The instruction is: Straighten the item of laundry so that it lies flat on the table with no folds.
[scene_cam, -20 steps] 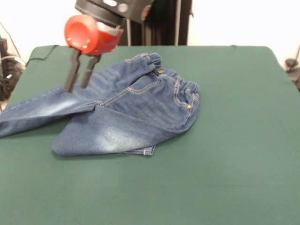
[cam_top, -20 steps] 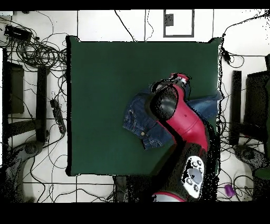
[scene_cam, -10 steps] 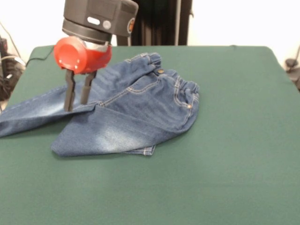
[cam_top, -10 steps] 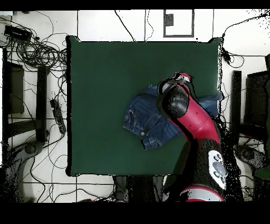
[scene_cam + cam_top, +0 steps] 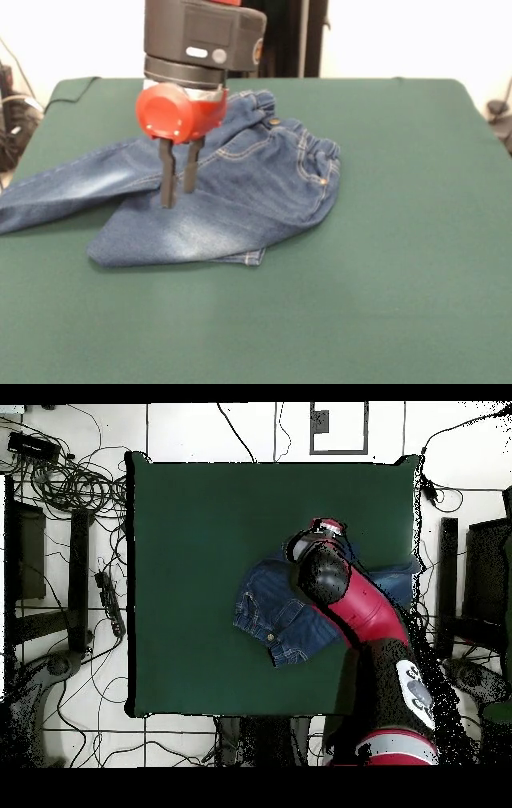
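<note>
**Pincer poised over crumpled jeans**

Your pincer (image 5: 179,190) hangs with its two fingers slightly apart, gripping nothing, tips well above the denim where the legs meet. The jeans (image 5: 240,184) lie rumpled left of centre on the green desk (image 5: 400,240), one leg trailing off the left edge, the other folded under.

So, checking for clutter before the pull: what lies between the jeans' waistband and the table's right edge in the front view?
Nothing: right of the jeans, the table is bare green cloth in the front view.
</note>
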`<state>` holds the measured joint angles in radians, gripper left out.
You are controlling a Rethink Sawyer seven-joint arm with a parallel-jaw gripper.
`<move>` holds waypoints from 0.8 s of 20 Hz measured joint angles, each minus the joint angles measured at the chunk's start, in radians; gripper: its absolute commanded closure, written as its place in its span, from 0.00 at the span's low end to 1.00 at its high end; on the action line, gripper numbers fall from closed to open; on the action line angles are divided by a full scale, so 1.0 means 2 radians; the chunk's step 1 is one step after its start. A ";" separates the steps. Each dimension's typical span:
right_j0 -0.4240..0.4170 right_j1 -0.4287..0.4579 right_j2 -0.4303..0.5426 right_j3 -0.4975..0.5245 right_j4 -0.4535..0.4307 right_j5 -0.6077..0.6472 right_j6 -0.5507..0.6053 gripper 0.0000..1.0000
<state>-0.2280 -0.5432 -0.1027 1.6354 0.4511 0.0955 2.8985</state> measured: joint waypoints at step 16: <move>0.009 -0.013 0.018 0.006 -0.010 0.104 0.000 0.00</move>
<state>-0.2091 -0.5698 -0.0658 1.6479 0.4309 0.3030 2.8985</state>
